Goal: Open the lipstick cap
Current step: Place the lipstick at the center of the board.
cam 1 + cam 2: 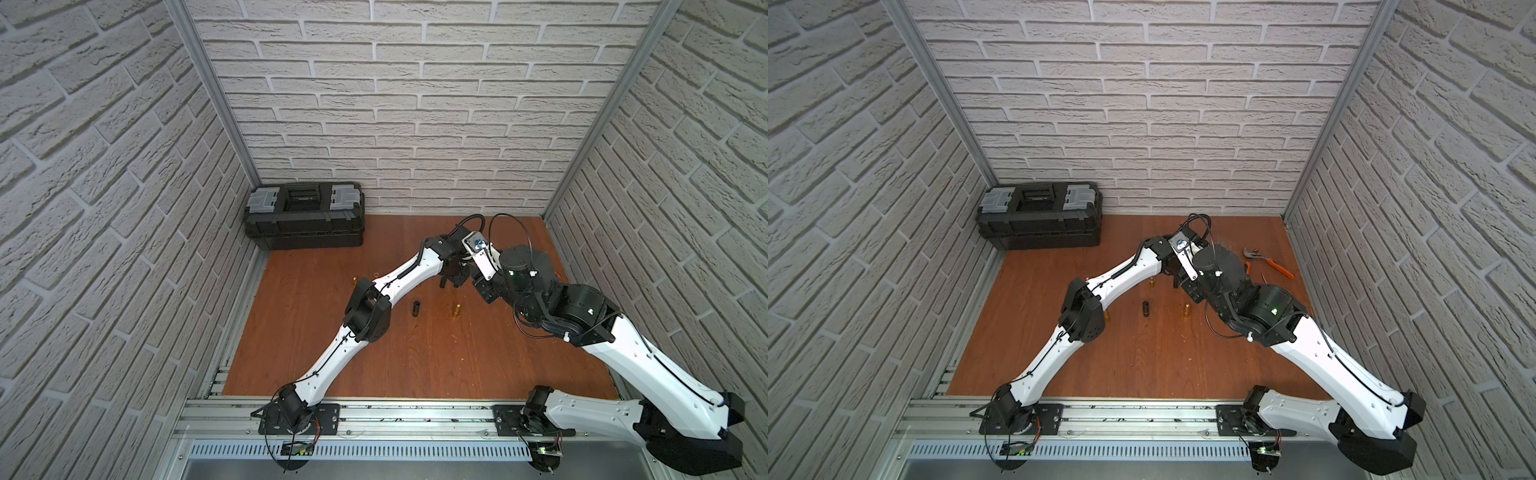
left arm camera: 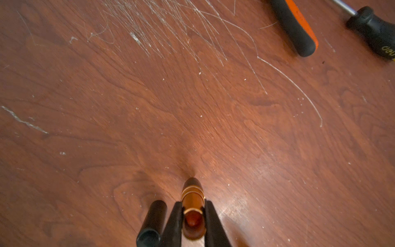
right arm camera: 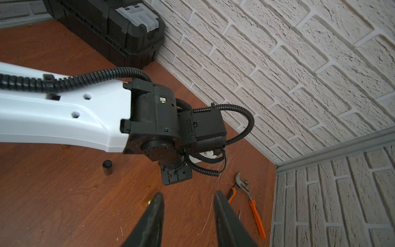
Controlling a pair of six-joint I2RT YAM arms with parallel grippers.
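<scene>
Plainly clamped on the lipstick (image 2: 192,198) with the left hand (image 2: 193,205), black fingers (image 2: 175,222) pressed to either side of the gold tube. Standing upright in that grip, base with gold rings down at the worktop (image 2: 192,107), open mouth toward the wrist camera, red bullet bare inside (so already uncapped). Just beside one finger, a black cap (image 2: 152,220), likewise upright; touching the finger or not, hard to say. All this right of centre and toward the back of the worktop in both top views, with the left arm reaching across. Well above it, the right hand (image 3: 189,195), fingers (image 3: 156,213) apart, only bare wood between them, nothing held. Elsewhere on the wood: a short black cylinder (image 1: 416,308) standing alone toward the middle, a small gold piece (image 1: 456,309) near it, a further gold piece (image 1: 1151,282) right at the edge of the left arm. Well apart in the back left corner, a closed black toolbox (image 1: 305,216) with grey latches. By the right wall, orange-handled pliers (image 1: 1268,262) lying flat, and near them a screwdriver (image 2: 372,27) with a black handle. Fine white scratches across the wood close to the pliers.
</scene>
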